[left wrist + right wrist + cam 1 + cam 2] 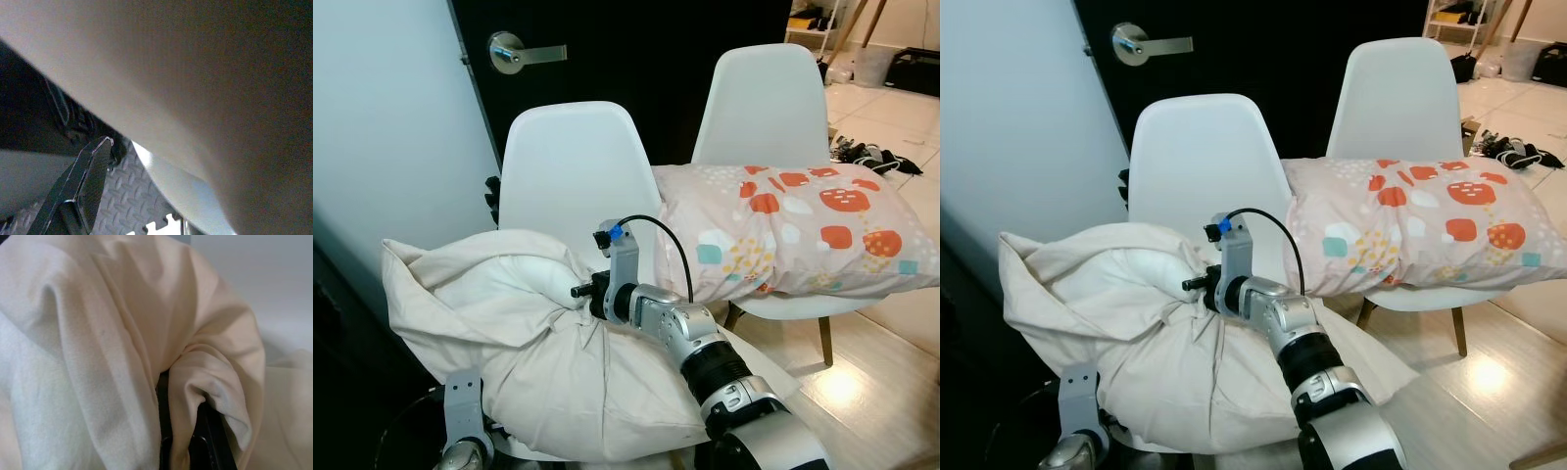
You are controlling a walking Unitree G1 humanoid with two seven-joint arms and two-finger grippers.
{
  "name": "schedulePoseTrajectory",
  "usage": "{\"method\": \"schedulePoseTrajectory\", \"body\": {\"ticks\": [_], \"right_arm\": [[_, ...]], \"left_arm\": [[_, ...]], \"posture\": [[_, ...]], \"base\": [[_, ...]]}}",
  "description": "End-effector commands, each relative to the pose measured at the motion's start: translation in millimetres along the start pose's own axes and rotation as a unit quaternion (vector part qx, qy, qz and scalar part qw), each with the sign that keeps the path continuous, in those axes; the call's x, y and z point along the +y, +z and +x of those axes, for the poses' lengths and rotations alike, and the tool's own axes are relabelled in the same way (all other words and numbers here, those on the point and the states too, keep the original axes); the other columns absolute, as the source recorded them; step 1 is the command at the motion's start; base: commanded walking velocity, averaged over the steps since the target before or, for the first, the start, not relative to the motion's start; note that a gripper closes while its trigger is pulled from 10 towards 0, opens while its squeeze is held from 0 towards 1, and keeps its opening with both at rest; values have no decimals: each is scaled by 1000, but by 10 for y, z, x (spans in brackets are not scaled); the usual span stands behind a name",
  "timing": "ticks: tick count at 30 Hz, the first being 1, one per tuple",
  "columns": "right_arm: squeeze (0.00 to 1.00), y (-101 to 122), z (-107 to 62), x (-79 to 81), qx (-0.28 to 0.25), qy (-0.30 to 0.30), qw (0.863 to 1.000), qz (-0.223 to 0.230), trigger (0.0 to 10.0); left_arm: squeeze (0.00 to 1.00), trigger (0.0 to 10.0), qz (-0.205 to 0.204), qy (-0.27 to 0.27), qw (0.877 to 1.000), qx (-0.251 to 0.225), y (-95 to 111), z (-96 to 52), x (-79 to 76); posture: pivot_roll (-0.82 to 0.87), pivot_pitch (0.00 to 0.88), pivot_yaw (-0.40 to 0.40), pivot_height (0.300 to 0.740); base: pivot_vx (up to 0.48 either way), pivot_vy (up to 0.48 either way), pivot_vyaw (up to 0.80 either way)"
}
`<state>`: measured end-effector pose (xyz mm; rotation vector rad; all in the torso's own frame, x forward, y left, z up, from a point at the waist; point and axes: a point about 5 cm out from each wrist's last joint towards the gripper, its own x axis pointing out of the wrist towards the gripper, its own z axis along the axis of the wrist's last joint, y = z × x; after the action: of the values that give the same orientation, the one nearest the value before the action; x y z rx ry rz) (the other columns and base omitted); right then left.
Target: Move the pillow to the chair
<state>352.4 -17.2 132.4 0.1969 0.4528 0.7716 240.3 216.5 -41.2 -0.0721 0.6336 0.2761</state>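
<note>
two white chairs (570, 162), two pillows: cream pillow (509, 323) on the near chair, patterned pillow (793, 230) on the far one. right gripper (183, 431) pinches cream fabric. left gripper (80, 191) beneath it, finger state unclear.

I see my right gripper (579, 292) bunching the cream pillow (519, 333) against the near white chair (570, 166).

Both head cams look fwd and down from above; they share nearly the same scene: cream pillow (538, 333), two white chairs (1203, 162), patterned pillow (783, 230), dark door (1263, 49). Right wrist cam sits v. close, pressed against cream fabric folds. Left wrist cam looks fwd and down from under the pillow's edge (dim), w/ one finger (80, 188) and gray floor mat (124, 198) in shot.
</note>
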Motion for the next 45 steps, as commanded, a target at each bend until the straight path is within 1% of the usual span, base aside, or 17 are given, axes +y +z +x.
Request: {"method": "schedulePoseTrajectory", "body": {"ticks": [1, 7, 8, 13, 14, 19, 24, 25, 26, 27, 30, 36, 40, 41, 42, 44, 45], "right_arm": [[0, -293, -17, -56, 65, -11, 998, 14, 10000], [0, -208, -36, -29, 35, 15, 999, 36, 10000], [1000, -112, -59, -24, 5, 32, 998, 63, 10000], [1000, 54, -102, -26, -43, 55, 992, 104, 10000], [1000, 142, -139, -42, -66, 69, 987, 127, 10000], [1000, 207, -201, -99, -73, 79, 987, 123, 10000], [1000, 291, -366, -168, -71, 137, 982, 108, 10000], [27, 333, -443, -183, -77, 159, 980, 96, 10000], [27, 333, -443, -183, -77, 159, 980, 96, 10000], [0, 386, -591, -196, -85, 203, 973, 73, 10000], [0, 366, -702, -216, -82, 224, 970, 37, 10000], [0, 205, -639, -290, -50, 182, 982, 30, 10000], [0, -39, -584, -219, 18, 184, 983, -8, 10000], [0, -143, -567, -215, 50, 176, 982, -33, 10000], [0, -143, -567, -215, 50, 176, 982, -33, 10000], [0, -342, -611, -196, 112, 186, 971, -102, 10000], [0, -342, -611, -196, 112, 186, 971, -102, 10000]], "left_arm": [[0, 10000, 5, 6, 1000, 9, -11, 3, 33], [0, 10000, 2, 8, 1000, 2, 35, 16, 35], [0, 10000, 1, 9, 1000, -3, 63, 23, 35], [0, 10000, 0, 10, 1000, -8, 89, 29, 37], [0, 10000, 0, 10, 1000, -10, 92, 29, 39], [0, 10000, 1, 10, 1000, -12, 98, 30, 38], [0, 10000, 4, 10, 1000, -12, 100, 30, 41], [0, 10000, 4, 10, 1000, -12, 99, 30, 43], [0, 10000, 4, 10, 1000, -12, 99, 30, 43], [0, 10000, 5, 10, 1000, -12, 102, 31, 44], [0, 10000, 5, 9, 1000, -12, 109, 34, 38], [0, 10000, 4, -3, 1000, -12, 129, 43, -19], [0, 10000, -2, -7, 1000, -13, 145, 47, -45], [0, 10000, -7, -9, 1000, -14, 151, 49, -54], [0, 10000, -7, -9, 1000, -14, 151, 49, -54], [0, 10000, -20, -11, 1000, -14, 165, 53, -73], [0, 10000, -20, -11, 1000, -14, 165, 53, -73]], "posture": [[-84, 81, 25, 510], [-85, 83, 23, 510], [-85, 83, 23, 510], [-85, 83, 21, 510], [-85, 83, 23, 510], [-85, 79, 21, 510], [-82, 75, 22, 510], [-85, 73, 23, 510], [-85, 73, 23, 510], [-85, 71, 23, 510], [-84, 70, 25, 510], [-83, 72, 26, 510], [-79, 74, 33, 510], [-80, 74, 36, 510], [-80, 74, 36, 510], [-70, 76, 40, 510], [-70, 76, 40, 510]], "base": [[0, 0, 0], [0, 0, 0], [0, 0, 0], [0, 0, 0], [0, 0, 0], [0, 0, 0], [0, 0, 0], [0, 0, 0], [0, 0, 0], [0, 0, 0], [0, 0, 0], [0, 0, 0], [0, 0, 0], [0, 0, 0], [0, 0, 0], [0, 0, 0], [0, 0, 0]]}}
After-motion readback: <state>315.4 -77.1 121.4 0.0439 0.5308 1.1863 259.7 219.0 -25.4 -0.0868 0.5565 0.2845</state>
